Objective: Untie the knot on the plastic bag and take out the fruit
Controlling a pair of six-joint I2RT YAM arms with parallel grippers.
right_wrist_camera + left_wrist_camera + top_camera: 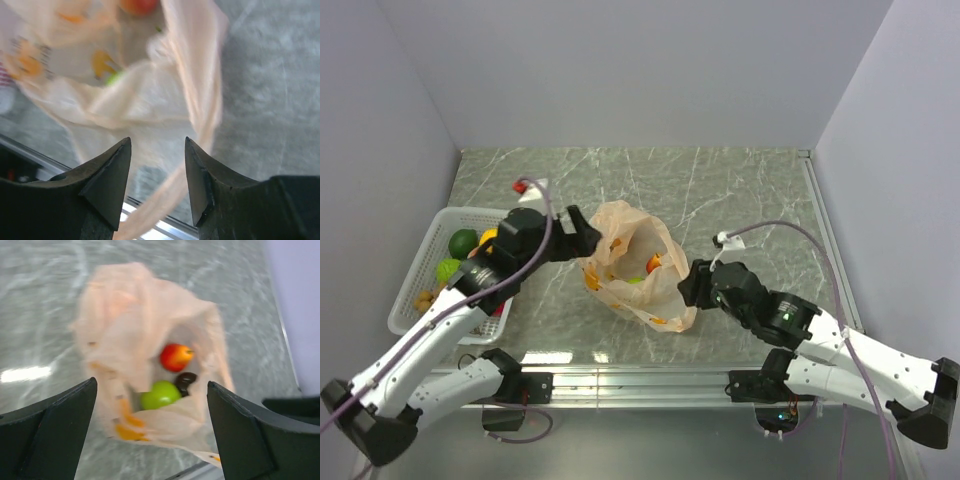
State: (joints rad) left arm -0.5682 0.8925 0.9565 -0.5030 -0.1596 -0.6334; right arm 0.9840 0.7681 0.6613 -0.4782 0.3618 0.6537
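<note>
The pale-peach plastic bag lies in the middle of the table with its mouth gaping toward my left gripper. That gripper stands wide open just short of the mouth, with nothing between its fingers. Inside the bag I see fruit: a red apple, a green apple and a dark purple one. My right gripper is at the bag's right side. Its jaws stand apart, and a thin handle loop runs loosely through the gap. The knot is out of view.
A white lattice basket stands at the left with green fruit and tan berries in it. A metal rail runs along the near table edge. Grey walls enclose the left, back and right.
</note>
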